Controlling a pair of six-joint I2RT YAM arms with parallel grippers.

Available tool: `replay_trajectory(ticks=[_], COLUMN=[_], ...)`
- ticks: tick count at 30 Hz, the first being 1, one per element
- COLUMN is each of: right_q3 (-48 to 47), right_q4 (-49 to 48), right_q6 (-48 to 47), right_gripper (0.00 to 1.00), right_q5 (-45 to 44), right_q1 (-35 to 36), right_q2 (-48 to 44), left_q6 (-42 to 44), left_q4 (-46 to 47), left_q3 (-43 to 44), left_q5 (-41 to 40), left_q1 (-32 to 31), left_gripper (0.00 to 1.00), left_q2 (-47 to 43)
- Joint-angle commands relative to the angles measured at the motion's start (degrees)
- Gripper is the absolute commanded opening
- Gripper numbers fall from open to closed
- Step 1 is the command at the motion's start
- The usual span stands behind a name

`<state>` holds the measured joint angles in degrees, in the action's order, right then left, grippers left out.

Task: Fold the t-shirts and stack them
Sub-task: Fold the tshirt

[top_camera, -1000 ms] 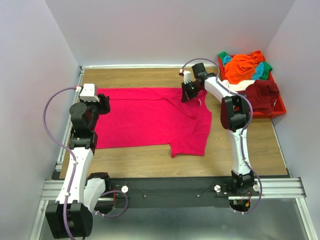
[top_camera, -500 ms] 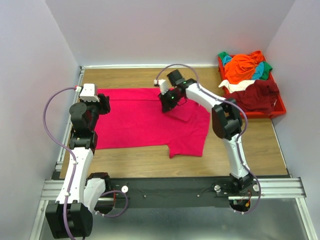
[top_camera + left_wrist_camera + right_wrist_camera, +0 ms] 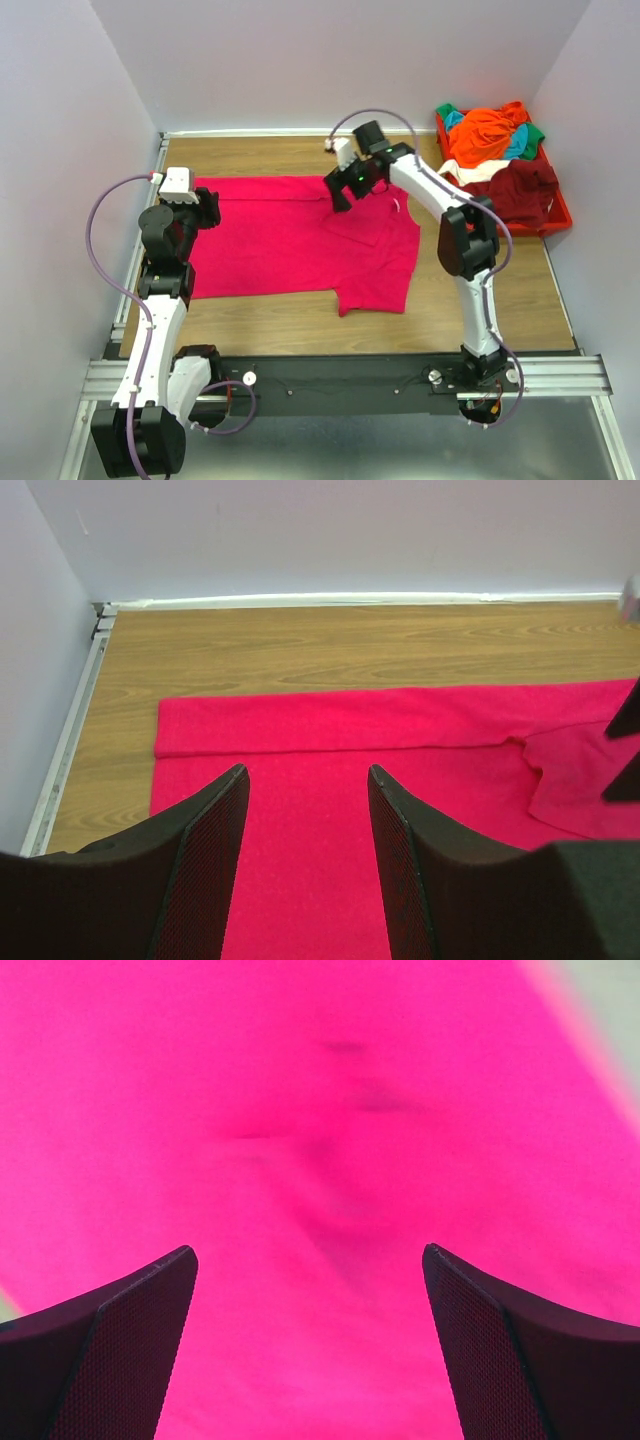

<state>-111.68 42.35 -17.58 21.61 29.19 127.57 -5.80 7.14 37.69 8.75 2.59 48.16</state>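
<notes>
The light-brown wooden table (image 3: 300,155) carries the work. The plain magenta cloth t-shirt (image 3: 290,235) lies spread flat across its middle, lengthwise from left to right, which gives both arms access to one end each. A strip along its far edge lies doubled over onto the body, and one sleeve projects toward the near edge at the right; folding appears begun, not finished.

The red plastic bin (image 3: 555,215) stands at the far right corner, well apart from the spread shirt. It holds the heaped orange cloth t-shirt (image 3: 485,135), the dark maroon cloth t-shirt (image 3: 525,185) and teal and green cloth, unfolded, probably awaiting their turn.

The right gripper (image 3: 310,1255) hangs just above the far edge of the magenta cloth, jaws spread wide and gripping nothing. The left gripper (image 3: 308,775) hovers over the shirt's left end, jaws partly spread and empty, idle well above the cloth
</notes>
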Motion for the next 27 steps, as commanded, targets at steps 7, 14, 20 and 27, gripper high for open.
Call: replay_trajectory(ticks=[7,14,20,27], right_q3=[-5.4,-6.8,-6.9,-9.2], right_q4=[-0.2,-0.6,-0.6,-0.7], right_q6=[7.0,7.3,7.3,6.3], right_gripper=[1.0,1.0,0.8,0.45], right_q5=[-8.0,-10.2,-10.9,-12.5], right_q1=[-16.3,-18.4,-18.8,-19.3], right_q2=[6.3,10.6,12.5,14.0], left_q6=[0.3,0.3,0.2,0.2], left_q4=[0.3,0.3,0.4,0.3], left_q3=[-0.3,-0.1,-0.2,-0.2], left_q5=[-0.2,0.1,0.2,0.2], left_q1=[-0.2,-0.2,-0.2,-0.2], left_gripper=[0.59,0.59,0.59,0.59], left_q2=[-0.8,-0.4,-0.5,-0.6])
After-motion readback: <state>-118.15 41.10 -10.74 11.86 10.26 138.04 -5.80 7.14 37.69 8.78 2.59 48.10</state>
